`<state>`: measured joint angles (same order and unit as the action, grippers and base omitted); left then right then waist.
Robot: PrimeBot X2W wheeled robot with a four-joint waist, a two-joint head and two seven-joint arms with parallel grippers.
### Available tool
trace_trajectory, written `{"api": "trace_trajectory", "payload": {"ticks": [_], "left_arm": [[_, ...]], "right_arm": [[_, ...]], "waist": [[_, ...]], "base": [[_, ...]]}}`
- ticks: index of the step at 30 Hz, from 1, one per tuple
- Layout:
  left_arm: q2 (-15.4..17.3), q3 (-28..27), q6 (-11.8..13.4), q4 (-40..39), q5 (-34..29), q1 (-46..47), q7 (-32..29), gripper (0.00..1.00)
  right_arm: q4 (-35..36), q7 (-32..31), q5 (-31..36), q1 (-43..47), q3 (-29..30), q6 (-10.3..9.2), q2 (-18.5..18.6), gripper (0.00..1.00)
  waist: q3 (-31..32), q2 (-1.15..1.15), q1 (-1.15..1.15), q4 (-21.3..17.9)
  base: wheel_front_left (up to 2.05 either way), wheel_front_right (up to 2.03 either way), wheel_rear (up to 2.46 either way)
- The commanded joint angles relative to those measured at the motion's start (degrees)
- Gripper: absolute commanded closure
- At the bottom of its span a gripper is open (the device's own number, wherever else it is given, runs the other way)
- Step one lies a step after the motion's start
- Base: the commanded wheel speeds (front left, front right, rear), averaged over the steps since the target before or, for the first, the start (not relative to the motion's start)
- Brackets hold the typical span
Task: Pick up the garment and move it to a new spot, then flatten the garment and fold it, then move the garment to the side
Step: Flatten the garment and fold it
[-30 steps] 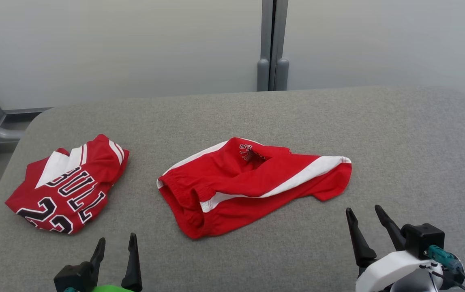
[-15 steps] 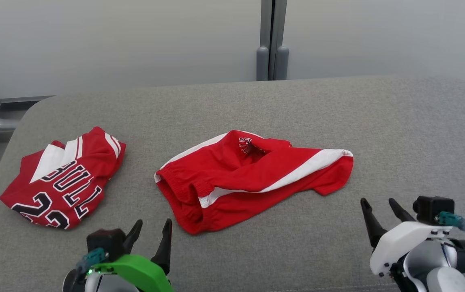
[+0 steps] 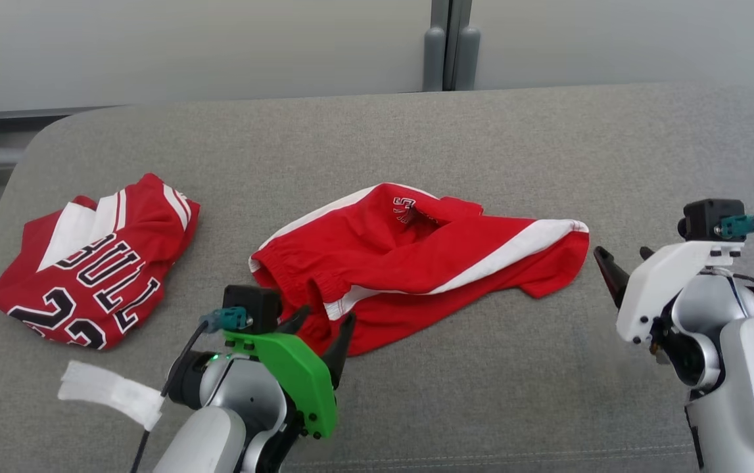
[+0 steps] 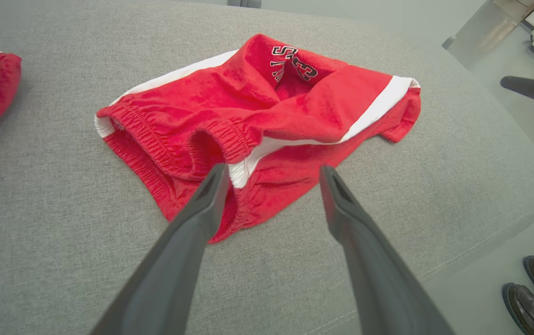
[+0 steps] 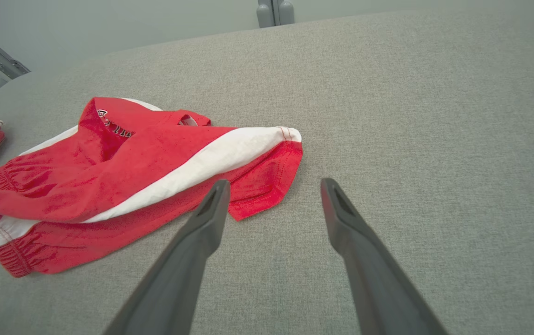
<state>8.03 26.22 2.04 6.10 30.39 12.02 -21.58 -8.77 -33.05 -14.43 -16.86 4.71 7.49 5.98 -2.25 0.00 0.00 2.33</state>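
Shorts (image 3: 416, 263): crumpled, mid-worktop.
Left end effector (image 3: 324, 316): wide, empty, at the waistband (image 4: 173, 139).
Right end effector (image 3: 620, 253): wide, empty, beside the leg hem (image 5: 267, 195).
Risk: I may pinch one layer only; the cloth would twist.

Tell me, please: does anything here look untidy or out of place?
Yes. The red shorts lie crumpled at the centre, fabric folded over itself and the waistband bunched, unlike the folded jersey to their left.
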Motion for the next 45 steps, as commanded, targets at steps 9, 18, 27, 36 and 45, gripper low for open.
{"api": "trace_trajectory", "payload": {"ticks": [9, 18, 27, 36, 45], "left_arm": [[-1.62, 1.28, 3.15, 4.94, -1.37, 7.65, -5.86, 0.0], [-2.6, 1.99, 5.22, 4.3, -0.09, 8.82, -10.42, 0.0], [-3.65, 2.21, 6.46, 3.36, 1.86, 9.15, -10.8, 0.0], [-3.89, 2.79, 7.13, 2.89, 2.66, 9.47, -12.17, 0.13], [-4.31, 2.92, 8.08, 2.39, 3.72, 10.65, -12.55, 0.0]], "right_arm": [[-5.96, -5.88, 0.91, -10.04, 2.62, 0.01, 1.25, 0.0], [-11.34, -8.32, 2.33, -16.97, 3.36, 0.01, 2.24, 0.0], [-19.35, -9.68, 2.98, -22.46, 5.75, 0.0, 3.16, 0.22], [-25.78, -10.27, 3.14, -26.02, 9.29, 0.0, 1.92, 0.53], [-29.41, -10.13, 3.53, -28.01, 11.75, 0.0, 1.87, 0.13]], "waist": [[-6.55, 0.0, 0.0, 0.94], [-10.0, 0.0, 0.0, 2.0], [-11.24, 0.0, 0.0, 3.44], [-11.73, 0.0, 0.0, 4.31], [-12.53, 0.0, 0.0, 4.49]], "base": [[0.0, 0.0, 0.0], [0.0, 0.0, 0.0], [0.0, 0.0, 0.0], [0.0, 0.0, 0.0], [0.0, 0.0, 0.0]]}}
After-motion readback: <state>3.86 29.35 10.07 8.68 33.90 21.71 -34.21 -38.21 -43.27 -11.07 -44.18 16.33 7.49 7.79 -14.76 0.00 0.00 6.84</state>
